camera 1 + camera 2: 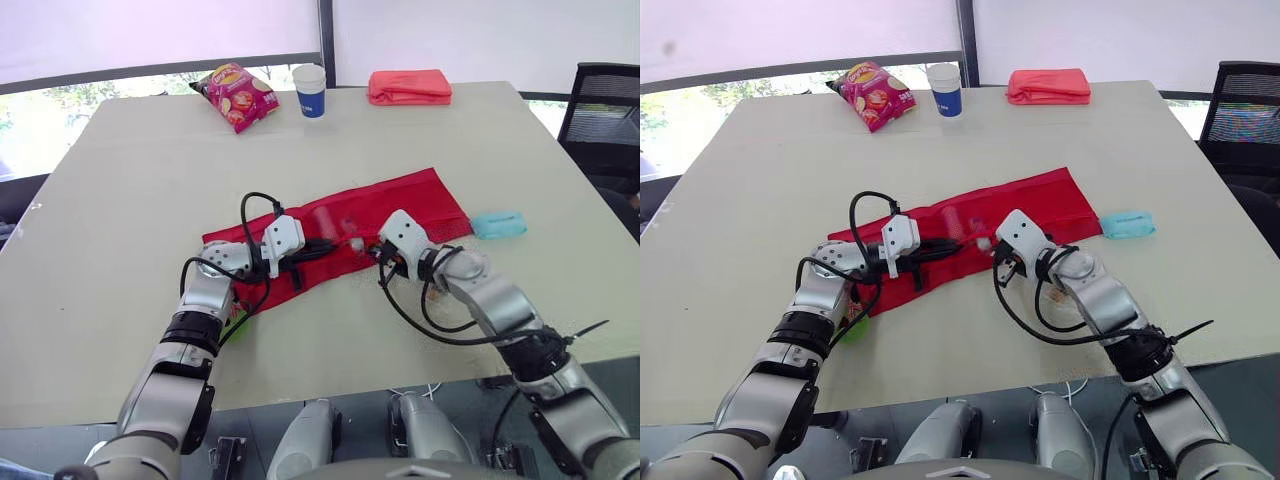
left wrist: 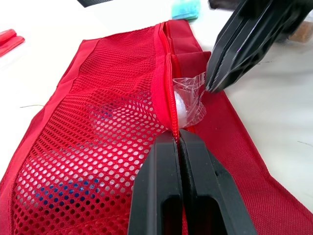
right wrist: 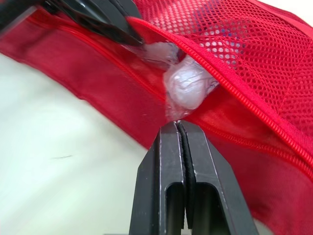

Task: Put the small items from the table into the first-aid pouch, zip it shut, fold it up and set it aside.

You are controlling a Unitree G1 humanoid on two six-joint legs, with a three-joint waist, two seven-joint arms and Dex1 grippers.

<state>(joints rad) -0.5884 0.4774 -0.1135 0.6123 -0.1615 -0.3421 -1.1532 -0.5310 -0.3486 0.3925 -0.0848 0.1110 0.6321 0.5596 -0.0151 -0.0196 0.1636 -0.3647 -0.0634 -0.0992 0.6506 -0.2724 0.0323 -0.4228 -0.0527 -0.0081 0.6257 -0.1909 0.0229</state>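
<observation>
The first-aid pouch (image 1: 405, 205) lies unfolded on the table (image 1: 130, 180), near the middle, with its zip (image 2: 166, 63) open. The left gripper (image 2: 177, 139) has its fingers closed together on the zipped lip of the mesh pocket (image 2: 98, 127). The right gripper (image 3: 177, 126) is pinched on the film edge of a clear-wrapped packet (image 3: 188, 83), which sits half inside the pocket mouth. A teal packet (image 1: 498, 225) rests on the table just right of the pouch, not yet loaded.

Note the following hazards:

1. The right grip appears to hold only thin wrapper. If you push hard, the film may slip or tear, and the packet could drop outside the mouth.
2. The left grip is on a narrow strip of lip. If it slips, the mouth will probably close against the packet.
3. Both sets of fingertips work close together at the mouth. A push aimed too far left may bring them into contact.
4. If the wrapper lies across the zip line at release, it is likely to jam the slider when you close the pouch.
</observation>
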